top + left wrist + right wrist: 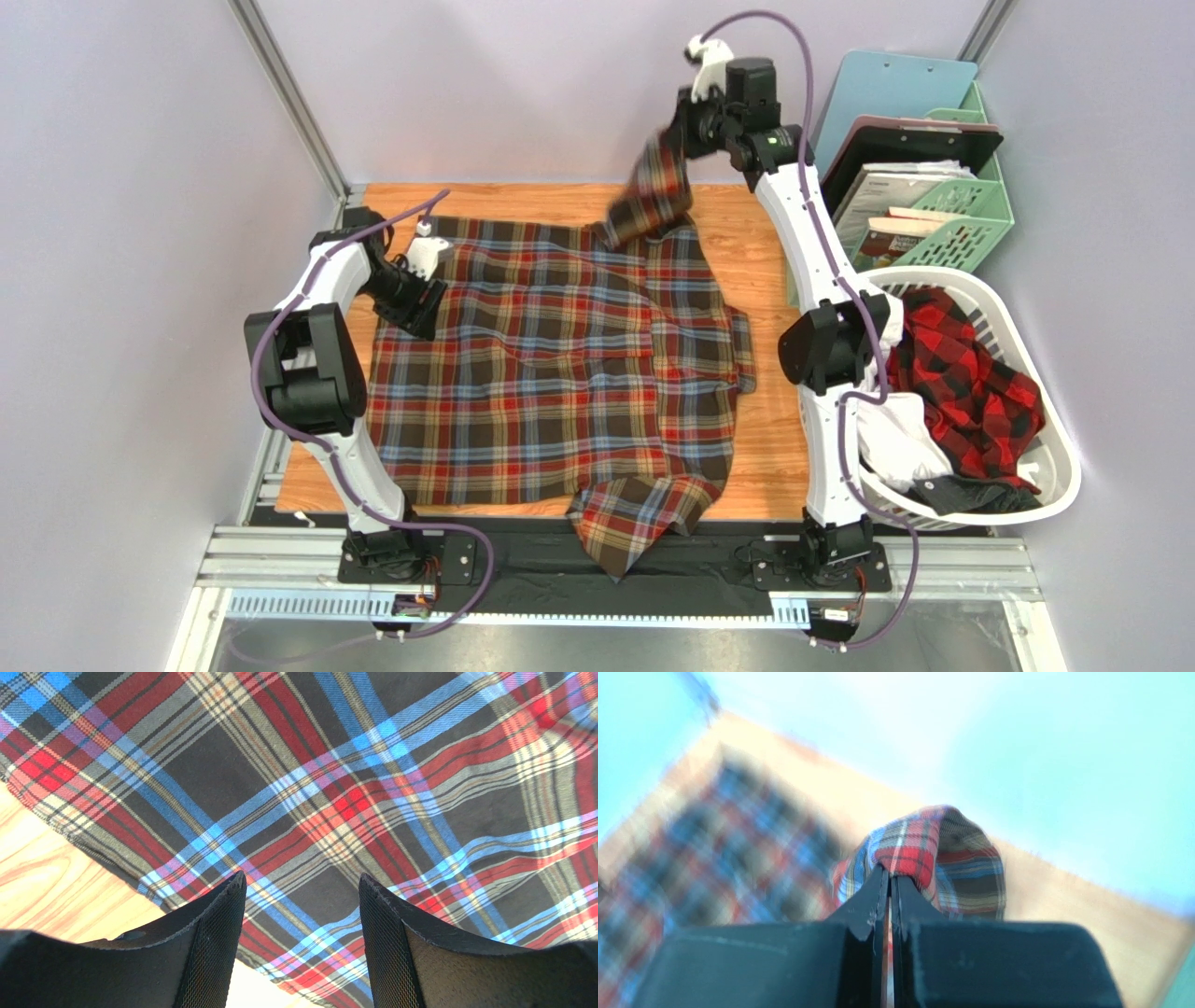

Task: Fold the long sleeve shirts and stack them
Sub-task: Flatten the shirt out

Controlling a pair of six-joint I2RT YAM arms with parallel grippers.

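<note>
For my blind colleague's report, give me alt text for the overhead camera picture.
A dark brown-olive tartan flannel shirt lies spread on a wooden table, its far sleeve pinched and lifted by the shut right gripper. The open left gripper hovers at its left edge; a red-and-black check shirt sits in a white plastic basket at right.

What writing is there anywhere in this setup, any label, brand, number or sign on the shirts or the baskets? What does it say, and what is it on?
No text can be read in any view.
On the papers in the green crate: printed marks, too small to read.
On the tartan shirt, the red-and-black shirt and the white laundry basket: no label or brand shows.
</note>
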